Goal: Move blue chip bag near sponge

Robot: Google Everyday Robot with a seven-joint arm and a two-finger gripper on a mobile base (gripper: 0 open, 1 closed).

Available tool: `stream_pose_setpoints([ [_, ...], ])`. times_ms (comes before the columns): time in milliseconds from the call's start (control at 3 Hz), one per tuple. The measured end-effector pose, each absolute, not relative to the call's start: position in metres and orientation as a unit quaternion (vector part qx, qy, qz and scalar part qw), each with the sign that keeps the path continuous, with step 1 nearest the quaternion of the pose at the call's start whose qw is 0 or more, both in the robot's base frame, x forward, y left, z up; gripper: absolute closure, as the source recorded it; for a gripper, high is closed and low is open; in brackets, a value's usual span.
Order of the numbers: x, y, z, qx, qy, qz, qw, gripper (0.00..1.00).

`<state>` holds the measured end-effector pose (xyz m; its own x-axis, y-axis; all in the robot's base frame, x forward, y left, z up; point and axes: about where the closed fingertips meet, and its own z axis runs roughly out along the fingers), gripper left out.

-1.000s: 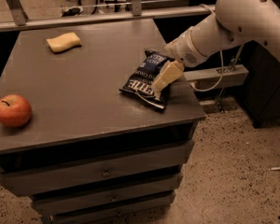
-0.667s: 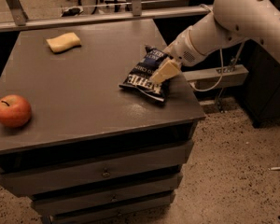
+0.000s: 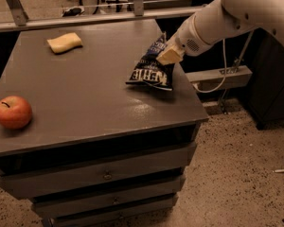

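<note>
The blue chip bag (image 3: 150, 68) is a crinkled navy foil bag with white lettering, near the right edge of the grey cabinet top (image 3: 90, 103). It hangs tilted, its upper part lifted and its lower edge close to the surface. My gripper (image 3: 166, 56) comes in from the right on a white arm and is shut on the bag's upper right part. The sponge (image 3: 65, 42), a pale yellow pad, lies at the far left of the top, well apart from the bag.
A red apple (image 3: 12, 111) sits near the front left edge. Drawers run below the top. A metal rail (image 3: 90, 19) crosses behind the cabinet. A grey shelf bracket with a white cable (image 3: 217, 77) stands to the right.
The gripper has risen and drawn back with the bag. The bag went from lying flat to hanging tilted, its top lifted off the surface.
</note>
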<state>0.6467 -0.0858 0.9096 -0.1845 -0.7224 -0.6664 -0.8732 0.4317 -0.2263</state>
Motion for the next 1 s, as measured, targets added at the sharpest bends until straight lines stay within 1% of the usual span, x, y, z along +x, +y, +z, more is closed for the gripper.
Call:
stream_pose_setpoints([
  [333, 0.655, -0.099, 0.935, -0.494, 0.778, 0.057, 0.384, 1.00],
  [667, 0.656, -0.104, 0.941, -0.472, 0.790, 0.047, 0.388, 1.00],
  [1000, 0.662, -0.091, 0.940, -0.455, 0.788, 0.064, 0.411, 1.00],
])
